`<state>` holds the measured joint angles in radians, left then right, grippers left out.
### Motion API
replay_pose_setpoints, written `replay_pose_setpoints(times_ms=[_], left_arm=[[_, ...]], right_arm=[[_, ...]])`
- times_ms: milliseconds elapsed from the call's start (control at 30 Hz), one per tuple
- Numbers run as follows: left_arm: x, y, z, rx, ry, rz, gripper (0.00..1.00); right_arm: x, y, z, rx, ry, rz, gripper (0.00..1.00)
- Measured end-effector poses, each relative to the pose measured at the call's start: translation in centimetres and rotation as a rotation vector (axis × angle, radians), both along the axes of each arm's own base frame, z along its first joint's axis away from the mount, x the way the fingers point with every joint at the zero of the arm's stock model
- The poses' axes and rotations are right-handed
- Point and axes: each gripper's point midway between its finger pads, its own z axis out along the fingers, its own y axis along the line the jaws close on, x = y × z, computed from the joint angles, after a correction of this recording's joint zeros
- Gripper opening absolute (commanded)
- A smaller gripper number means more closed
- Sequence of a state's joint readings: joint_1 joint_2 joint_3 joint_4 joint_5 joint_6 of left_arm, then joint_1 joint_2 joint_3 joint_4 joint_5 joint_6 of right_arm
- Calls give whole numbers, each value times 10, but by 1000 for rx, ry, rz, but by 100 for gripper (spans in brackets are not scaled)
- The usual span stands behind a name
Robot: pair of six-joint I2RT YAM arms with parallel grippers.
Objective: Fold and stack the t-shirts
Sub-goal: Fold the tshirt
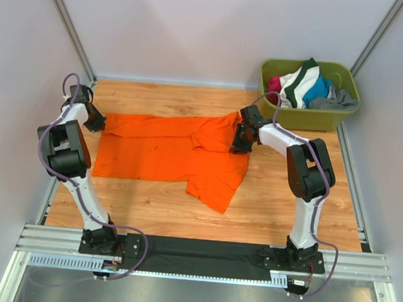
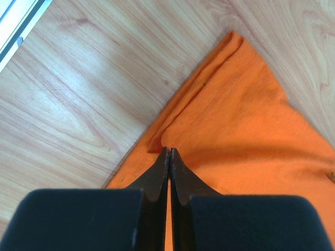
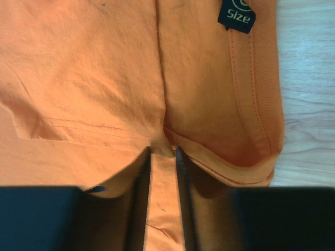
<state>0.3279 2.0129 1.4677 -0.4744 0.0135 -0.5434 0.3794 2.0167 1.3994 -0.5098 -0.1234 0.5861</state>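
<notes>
A bright orange t-shirt (image 1: 167,152) lies spread on the wooden table, with one part folded down toward the front. My left gripper (image 1: 96,123) sits at its far left corner. In the left wrist view (image 2: 168,150) the jaws are pressed together on the cloth's edge (image 2: 246,120), which bunches at the tips. My right gripper (image 1: 240,141) is at the shirt's right end by the collar. In the right wrist view (image 3: 163,150) its narrow jaws are closing on a fold of the orange cloth (image 3: 94,78). A dark size label (image 3: 236,16) shows near the collar band.
An olive-green tub (image 1: 307,118) at the back right holds several other bunched garments (image 1: 306,86). Grey walls and metal rails close in the table on the left, right and back. Bare wood shows in front of the shirt (image 1: 149,206).
</notes>
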Motion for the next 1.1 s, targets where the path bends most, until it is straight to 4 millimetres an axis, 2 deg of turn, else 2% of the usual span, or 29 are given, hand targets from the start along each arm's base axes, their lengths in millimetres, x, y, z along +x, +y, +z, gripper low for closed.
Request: replay_pose_setpoints(times_ms=[167, 200, 500, 600, 800, 867, 1100], left_arm=[[1, 0, 8, 6, -18, 0, 0], [1, 0, 10, 7, -20, 0, 0], [2, 1, 13, 10, -27, -1, 0], [2, 1, 19, 15, -39, -3, 0], [4, 1, 28, 24, -58, -6, 0], [3, 1, 28, 24, -58, -6, 0], [3, 2, 28, 26, -58, -6, 0]], right_arm=[[1, 1, 0, 3, -5, 0, 6], [1, 1, 0, 3, -6, 0, 0], [1, 1, 5, 9, -9, -2, 0], [-4, 3, 21, 41, -26, -11, 0], [-9, 8, 64, 111, -95, -22, 0], [-8, 10, 71, 124, -110, -22, 0], [-20, 12, 59, 128, -66, -20, 0]])
